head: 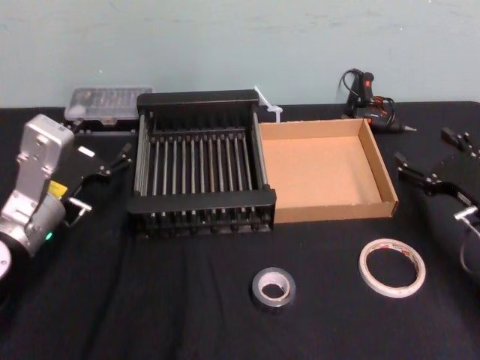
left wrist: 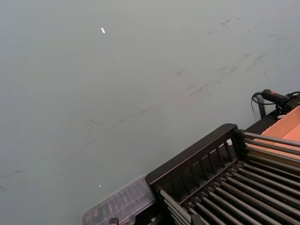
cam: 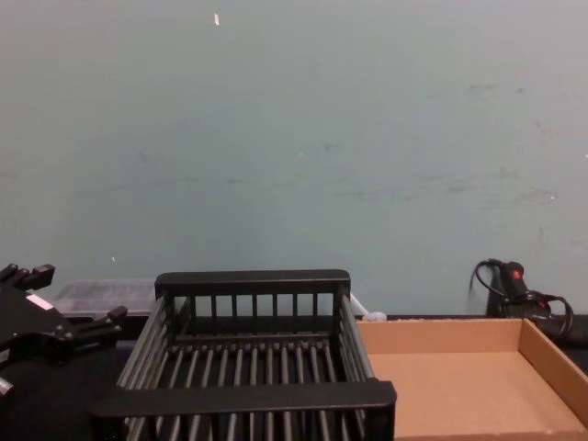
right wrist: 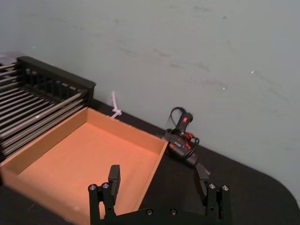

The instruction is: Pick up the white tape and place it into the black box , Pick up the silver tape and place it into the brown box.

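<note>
The white tape (head: 391,268) lies flat on the black cloth at the front right. The silver tape (head: 273,288) lies left of it, near the table's middle front. Behind them stand the black box (head: 201,201), a slatted basket also seen in the chest view (cam: 253,280), and beside it the brown box (head: 330,211), an empty cardboard tray (right wrist: 89,159). My left gripper (head: 103,180) hovers open to the left of the basket. My right gripper (head: 426,154) hangs open to the right of the tray, well behind the white tape. Its fingers (right wrist: 114,176) have nothing between them.
A clear plastic case (head: 105,105) sits left of the basket at the back left. A black glue gun with cables (head: 367,94) lies behind the tray. A white zip tie (head: 266,105) lies between the two boxes at the back. A grey-green wall closes the far side.
</note>
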Tool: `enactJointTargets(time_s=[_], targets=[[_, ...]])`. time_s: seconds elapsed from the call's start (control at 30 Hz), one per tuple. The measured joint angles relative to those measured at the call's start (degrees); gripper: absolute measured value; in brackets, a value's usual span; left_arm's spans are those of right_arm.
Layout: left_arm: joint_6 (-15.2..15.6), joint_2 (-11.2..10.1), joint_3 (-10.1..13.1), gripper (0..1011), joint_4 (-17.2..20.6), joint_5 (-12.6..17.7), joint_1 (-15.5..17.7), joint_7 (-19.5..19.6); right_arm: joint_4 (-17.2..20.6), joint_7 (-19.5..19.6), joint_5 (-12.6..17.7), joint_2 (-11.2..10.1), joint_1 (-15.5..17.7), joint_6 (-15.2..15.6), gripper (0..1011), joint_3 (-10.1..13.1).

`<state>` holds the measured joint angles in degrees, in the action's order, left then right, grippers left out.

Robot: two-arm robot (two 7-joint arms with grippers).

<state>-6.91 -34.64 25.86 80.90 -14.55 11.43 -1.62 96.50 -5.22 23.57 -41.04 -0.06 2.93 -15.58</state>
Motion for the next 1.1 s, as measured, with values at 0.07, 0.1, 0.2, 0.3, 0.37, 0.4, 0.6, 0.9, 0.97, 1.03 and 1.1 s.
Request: enactJointTargets(time_s=[0.07,0.1,0.2,0.3,0.37,0.4,0.6,0.9,0.97,1.03,1.1], targets=[[0.0,0.0,0.0,1001,0.0,0.0,0.0,0.0,1.2,-0.6,0.7,-0.7,1.2,0.8,1002,0.7],[0.0,0.0,0.0,1001,0.0,0.0,0.0,0.0,1.7,-0.9,1.0,-1.0,1.8,1.2,1002,1.1],[0.0,0.0,0.0,1001,0.0,0.0,0.0,0.0,3.5,-1.9,2.2,-2.3,3.9,2.7,1002,2.5],[0.0,0.0,0.0,1001,0.0,0.0,0.0,0.0,5.0,-3.1,3.2,-3.4,5.9,4.2,1002,3.6],[0.0,0.0,0.0,1001,0.0,0.0,0.0,0.0,5.7,-4.0,3.9,-4.0,7.0,5.5,1002,4.3],[0.0,0.0,0.0,1001,0.0,0.0,0.0,0.0,5.9,-4.3,4.2,-4.2,7.4,6.0,1002,4.5],[0.0,0.0,0.0,1001,0.0,0.0,0.0,0.0,6.6,-6.2,4.9,-4.9,9.1,9.3,1002,5.1],[0.0,0.0,0.0,1001,0.0,0.0,0.0,0.0,5.1,-8.1,4.2,-4.2,8.6,12.9,1002,4.2],[0.0,0.0,0.0,1001,0.0,0.0,0.0,0.0,4.8,-8.4,3.9,-3.9,8.4,13.3,1002,4.0],[0.0,0.0,0.0,1001,0.0,0.0,0.0,0.0,4.3,-8.8,3.7,-3.6,8.1,13.8,1002,3.8],[0.0,0.0,0.0,1001,0.0,0.0,0.0,0.0,4.0,-9.1,3.5,-3.3,7.8,14.1,1002,3.6]])
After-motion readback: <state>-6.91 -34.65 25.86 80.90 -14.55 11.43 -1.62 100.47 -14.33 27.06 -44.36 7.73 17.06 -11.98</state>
